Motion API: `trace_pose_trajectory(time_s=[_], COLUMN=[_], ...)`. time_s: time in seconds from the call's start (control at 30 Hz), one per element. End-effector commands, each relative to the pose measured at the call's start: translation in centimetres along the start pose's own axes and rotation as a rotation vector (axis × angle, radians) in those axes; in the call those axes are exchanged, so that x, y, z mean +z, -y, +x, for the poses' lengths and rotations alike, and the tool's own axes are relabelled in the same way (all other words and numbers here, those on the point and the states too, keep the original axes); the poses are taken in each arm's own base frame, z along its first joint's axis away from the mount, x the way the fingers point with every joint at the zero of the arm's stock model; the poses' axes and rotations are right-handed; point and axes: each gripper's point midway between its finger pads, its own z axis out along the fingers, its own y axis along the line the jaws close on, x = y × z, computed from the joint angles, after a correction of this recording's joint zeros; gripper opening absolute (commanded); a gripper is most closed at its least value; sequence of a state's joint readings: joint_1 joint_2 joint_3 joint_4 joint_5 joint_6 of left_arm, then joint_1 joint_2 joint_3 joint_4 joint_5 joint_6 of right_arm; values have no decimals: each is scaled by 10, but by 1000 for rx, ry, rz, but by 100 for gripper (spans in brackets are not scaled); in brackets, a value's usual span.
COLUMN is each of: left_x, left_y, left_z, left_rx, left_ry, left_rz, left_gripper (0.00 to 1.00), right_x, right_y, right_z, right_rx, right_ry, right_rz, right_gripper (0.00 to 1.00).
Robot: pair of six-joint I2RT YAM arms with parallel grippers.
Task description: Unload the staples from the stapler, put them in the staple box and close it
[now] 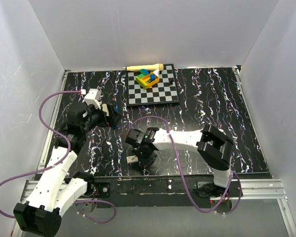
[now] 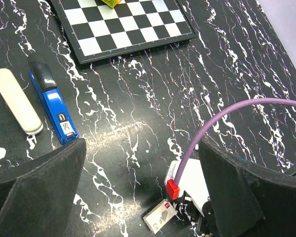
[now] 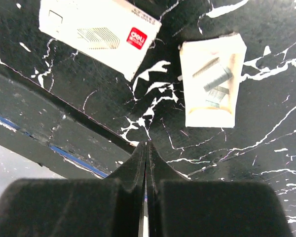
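Strips of staples (image 3: 214, 79) lie in a small open cardboard tray (image 3: 210, 117) on the black, white-veined desk (image 1: 212, 108), close to its front edge. Near the tray, but apart from it, lies a white staple box (image 3: 96, 29) with a red Deli label. The right hand (image 3: 146, 148) hangs over this spot with its two fingers pressed flat together and nothing between them. It touches neither the tray nor the box.

The stapler (image 2: 56, 108) lies flat on the left part of the desk, near the near left corner of the chessboard (image 2: 130, 27) but not touching it. Its blue body points toward the left hand (image 2: 142, 145) and its black end points away. A cream oblong object (image 2: 15, 98) lies just beside it, roughly parallel. The left hand is spread wide and holds nothing. The stapler is just ahead of the finger (image 2: 39, 192) on the left of the wrist view and clear of it. A purple cable (image 2: 237, 111) arcs above the other finger.

A few coloured blocks (image 1: 148, 79), yellow, green and blue, sit on the far part of the chessboard. A wooden stick (image 1: 144, 67) lies by the board's far edge.
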State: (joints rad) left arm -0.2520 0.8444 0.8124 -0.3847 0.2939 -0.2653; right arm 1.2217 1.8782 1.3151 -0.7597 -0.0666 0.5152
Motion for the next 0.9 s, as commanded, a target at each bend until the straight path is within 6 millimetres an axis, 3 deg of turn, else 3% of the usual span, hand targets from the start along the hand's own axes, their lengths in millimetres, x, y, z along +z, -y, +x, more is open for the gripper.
trace_pose_trajectory(time_s=[0.0, 0.5, 0.7, 0.87], left_x=[-1, -2, -2, -3], left_y=[-1, -1, -1, 0], left_z=[-3, -4, -4, -5], left_rx=[9, 12, 11, 15], left_ry=[11, 15, 15, 19], left_rz=[-10, -12, -14, -11], left_gripper=[98, 98, 98, 98], right_x=[-5, 6, 3, 0], right_y=[-4, 28, 50, 54], right_z=[-20, -25, -31, -32], right_rx=[-18, 131, 214, 234], right_ry=[53, 25, 57, 74], right_rz=[13, 73, 126, 127], right_gripper=[1, 1, 1, 1])
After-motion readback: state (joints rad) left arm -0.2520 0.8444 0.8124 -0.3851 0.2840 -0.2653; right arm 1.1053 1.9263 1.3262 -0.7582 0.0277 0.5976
